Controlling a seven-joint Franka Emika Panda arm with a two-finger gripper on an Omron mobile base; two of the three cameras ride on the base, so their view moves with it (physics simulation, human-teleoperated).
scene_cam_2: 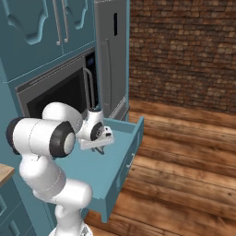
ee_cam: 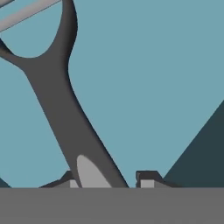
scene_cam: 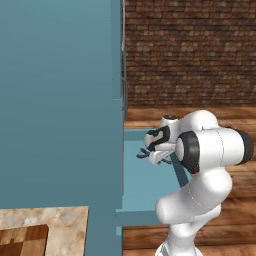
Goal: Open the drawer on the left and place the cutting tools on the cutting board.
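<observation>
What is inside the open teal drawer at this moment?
Inside the drawer the gripper reaches down over a slim grey tool with a forked head, lying on the drawer floor. The arm covers much of the interior, so whether a knife lies there cannot be seen.

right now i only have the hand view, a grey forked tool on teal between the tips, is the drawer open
Observer: Yes. In the right base view the drawer stands pulled out into the room, and the gripper is low inside it.
Operator: where's the cutting board
Observer: The cutting board lies on the marbled counter at the lower left corner of the left base view, apart from the drawer.
</observation>
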